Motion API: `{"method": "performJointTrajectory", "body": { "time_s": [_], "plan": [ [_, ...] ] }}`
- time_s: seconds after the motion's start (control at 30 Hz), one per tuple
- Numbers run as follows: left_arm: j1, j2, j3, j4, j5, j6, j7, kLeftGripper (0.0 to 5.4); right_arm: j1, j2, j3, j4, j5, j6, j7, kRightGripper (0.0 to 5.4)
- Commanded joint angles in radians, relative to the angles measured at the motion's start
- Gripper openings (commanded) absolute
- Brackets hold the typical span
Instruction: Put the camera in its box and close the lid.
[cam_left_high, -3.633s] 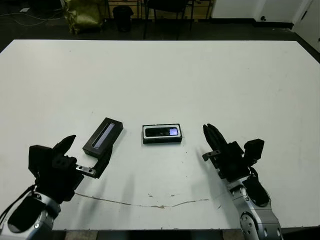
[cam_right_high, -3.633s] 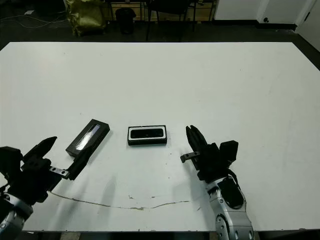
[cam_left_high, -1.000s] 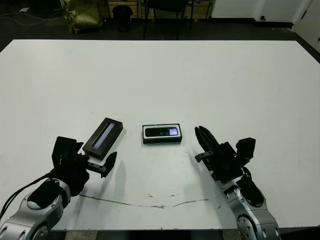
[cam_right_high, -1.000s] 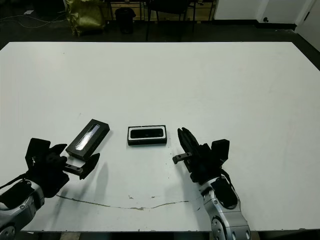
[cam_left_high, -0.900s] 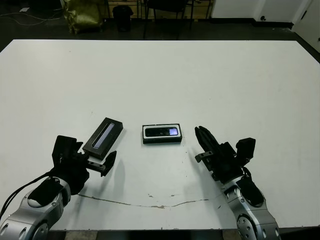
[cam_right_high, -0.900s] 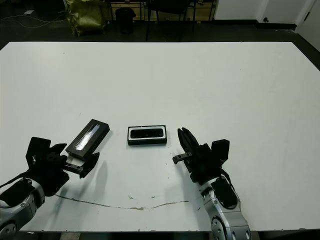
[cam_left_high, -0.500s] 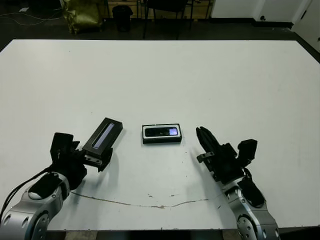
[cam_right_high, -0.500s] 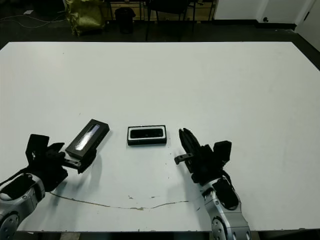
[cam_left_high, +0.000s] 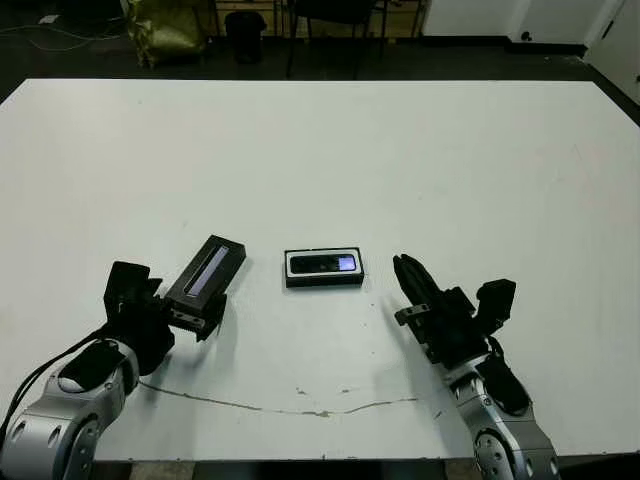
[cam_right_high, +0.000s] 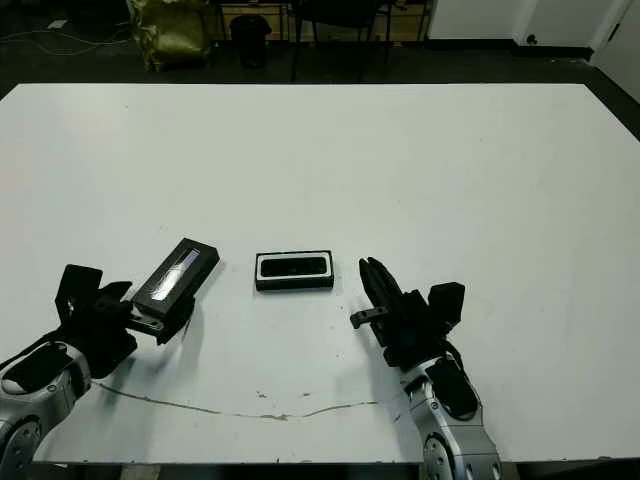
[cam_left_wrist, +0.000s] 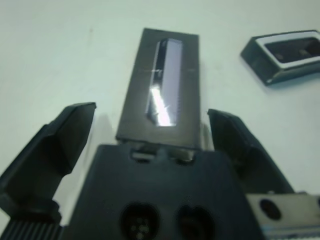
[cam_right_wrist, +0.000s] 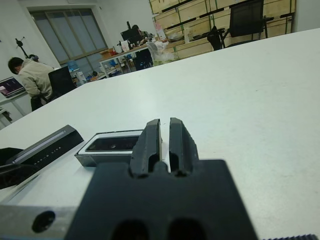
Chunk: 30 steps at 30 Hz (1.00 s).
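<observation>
- While straddling the near end of the lid (cam_left_high: 206, 274), left gripper (cam_left_wrist: 150, 135) spreading wide, fingers (cam_left_wrist: 60, 137) clear of both sides.
- Lying at 9 o'clock of the box (cam_left_high: 324, 267), well apart, lid resting slantwise on the white table (cam_left_high: 400, 160), near end lying flat.
- Sitting inside the open box, camera (cam_left_high: 323, 264) showing its glossy face.
- Hovering at 4 o'clock of the box, right gripper (cam_right_wrist: 165, 137) pressing its fingers nearly together, gripping nothing.

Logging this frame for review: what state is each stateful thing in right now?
camera: lying flat inside the box.
box: uncovered, on the table.
lid: off the box, between the left gripper's fingers.
left gripper: open around the lid's near end.
right gripper: shut, empty, beside the box.
</observation>
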Motion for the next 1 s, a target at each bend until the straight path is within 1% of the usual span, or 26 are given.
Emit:
{"method": "performJointTrajectory", "body": {
  "time_s": [0.03,0.13,0.27,0.37,0.47,0.53,0.6,0.7,0.8,0.9,1.0],
  "plan": [
    [0.000,0.038,-0.017,0.029,0.011,-0.010,-0.042,5.39,0.010,-0.007,-0.009,0.008,0.000,0.008,-0.002,0.00],
    [-0.007,0.059,-0.028,0.040,0.016,-0.020,-0.072,5.39,0.008,-0.006,-0.011,0.013,0.005,0.004,0.005,0.00],
    [-0.006,0.073,-0.044,0.070,0.039,-0.069,-0.093,5.39,0.009,-0.005,-0.012,0.016,0.002,-0.003,0.007,0.00],
    [-0.008,0.077,-0.057,0.085,0.075,-0.079,-0.080,5.39,0.010,-0.008,-0.012,0.008,-0.003,0.004,0.004,0.00],
    [-0.012,0.072,-0.061,0.090,0.101,-0.062,-0.058,5.39,0.011,-0.007,-0.012,0.006,-0.007,0.000,0.002,0.00],
    [-0.017,0.091,-0.084,0.087,0.144,-0.053,-0.045,5.39,0.012,-0.004,-0.013,0.007,-0.001,-0.003,0.007,0.00],
    [-0.019,0.094,-0.091,0.085,0.166,-0.046,-0.036,5.39,0.014,-0.001,-0.015,0.003,0.006,0.006,0.004,0.00],
    [-0.021,0.075,-0.084,0.083,0.164,-0.012,-0.023,5.39,0.016,-0.003,-0.015,-0.003,0.004,0.013,0.001,0.00],
    [-0.026,0.048,-0.064,0.080,0.140,0.034,-0.011,5.39,0.016,-0.007,-0.015,-0.006,0.001,0.015,0.001,0.00],
    [-0.022,0.024,-0.049,0.081,0.120,0.040,-0.006,5.00,0.015,-0.006,-0.019,-0.005,0.013,0.019,0.005,0.00],
    [-0.017,0.008,-0.036,0.078,0.097,0.049,-0.012,4.31,0.015,-0.005,-0.020,-0.006,0.011,0.020,0.001,0.00]
  ]
}}
